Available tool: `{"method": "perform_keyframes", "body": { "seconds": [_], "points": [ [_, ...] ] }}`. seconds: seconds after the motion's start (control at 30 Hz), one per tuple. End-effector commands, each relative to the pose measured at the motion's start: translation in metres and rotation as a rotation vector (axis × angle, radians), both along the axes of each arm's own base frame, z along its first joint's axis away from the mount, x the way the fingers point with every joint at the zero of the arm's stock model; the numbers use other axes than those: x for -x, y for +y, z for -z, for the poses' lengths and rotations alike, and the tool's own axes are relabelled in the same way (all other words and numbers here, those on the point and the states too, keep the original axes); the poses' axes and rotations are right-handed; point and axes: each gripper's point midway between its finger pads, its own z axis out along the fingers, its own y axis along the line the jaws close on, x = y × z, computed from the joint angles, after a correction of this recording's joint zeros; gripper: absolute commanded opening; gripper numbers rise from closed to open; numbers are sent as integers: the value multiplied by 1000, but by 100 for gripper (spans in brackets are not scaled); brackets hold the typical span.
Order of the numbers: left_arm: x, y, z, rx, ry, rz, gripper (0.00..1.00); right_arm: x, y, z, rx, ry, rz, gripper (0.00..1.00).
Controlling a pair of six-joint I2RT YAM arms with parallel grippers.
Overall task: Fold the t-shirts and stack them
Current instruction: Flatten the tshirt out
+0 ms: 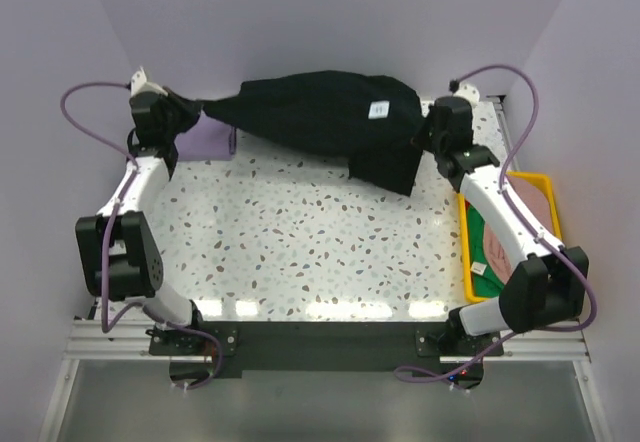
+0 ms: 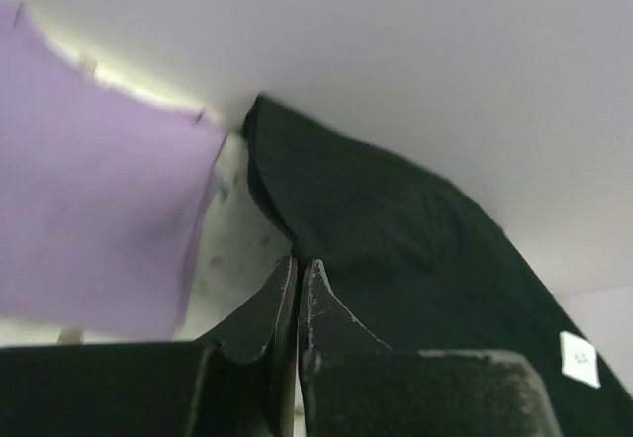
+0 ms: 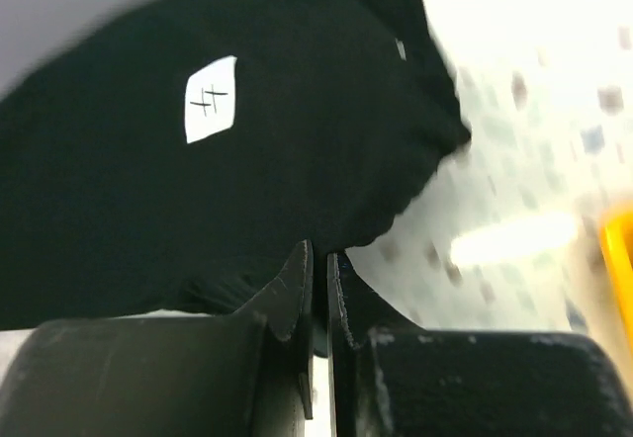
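Left gripper (image 2: 299,271) and right gripper (image 3: 318,255) are each pinched shut on one end of the soft black cloth t-shirt (image 1: 320,112), which sags bunched between them over the far edge of the speckled counter (image 1: 300,232). This looks like the spreading step. Next it likely needs laying flat and smooth, clear of the pale lavender cloth t-shirt (image 2: 89,210).

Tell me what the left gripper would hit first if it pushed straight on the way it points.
The black t-shirt: its cloth sits right at the shut tips of the left gripper, apparently pinched there. The lavender t-shirt lies aside of that line. Beyond is probably the pale wall; depth is unclear.
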Motion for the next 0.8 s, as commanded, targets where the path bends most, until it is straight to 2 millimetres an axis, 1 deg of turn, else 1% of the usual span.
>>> {"method": "perform_keyframes", "body": {
  "seconds": [0.0,0.07,0.1,0.13,0.17,0.2,0.23,0.27,0.3,0.33,0.37,0.43,0.47,0.5,0.53,0.57,0.6,0.63,0.67,0.7,0.73,0.77],
  "points": [
    [43,2,12,17,14,-36,0,39,-8,33,-64,91,40,0],
    [64,4,31,3,77,-62,0,65,-16,75,-15,237,50,0],
    [76,6,54,2,137,-78,0,73,-19,89,2,282,48,0],
    [84,6,64,-4,170,-85,0,86,-22,105,22,343,44,0],
    [97,8,72,-11,209,-100,0,101,-25,128,34,405,44,0],
    [111,8,94,-7,270,-113,0,111,-22,140,24,446,23,0],
    [121,8,105,-4,303,-123,0,120,-21,152,20,477,11,0],
    [134,10,107,-7,313,-145,0,136,-22,171,17,523,6,0],
    [151,10,129,-3,366,-157,0,144,-19,180,-2,549,-6,0],
    [166,9,135,4,395,-162,0,152,-18,187,-8,569,-15,0],
    [181,13,151,-4,438,-197,0,166,-20,198,-11,597,-18,0],
    [197,14,162,-7,467,-216,0,180,-19,206,-27,618,-25,0],
    [213,15,168,-11,486,-238,0,193,-22,217,-26,647,-20,0],
    [220,16,172,-13,498,-250,0,198,-22,213,-34,629,-23,0],
    [227,17,174,-15,505,-258,0,206,-23,214,-41,639,-21,0],
    [240,19,178,-23,519,-278,0,215,-22,218,-54,650,-28,0],
    [247,20,181,-25,528,-291,0,218,-21,210,-82,613,-29,0],
    [252,22,175,-28,507,-304,0,225,-20,208,-96,611,-33,0],
    [261,23,179,-32,526,-320,0,231,-18,209,-113,614,-41,0],
    [265,24,179,-30,524,-326,0,234,-17,206,-131,605,-39,0],
    [268,24,171,-24,497,-333,0,241,-17,201,-143,592,-41,0],
    [267,23,165,-11,482,-337,0,245,-19,200,-145,591,-38,0]
  ]
}}
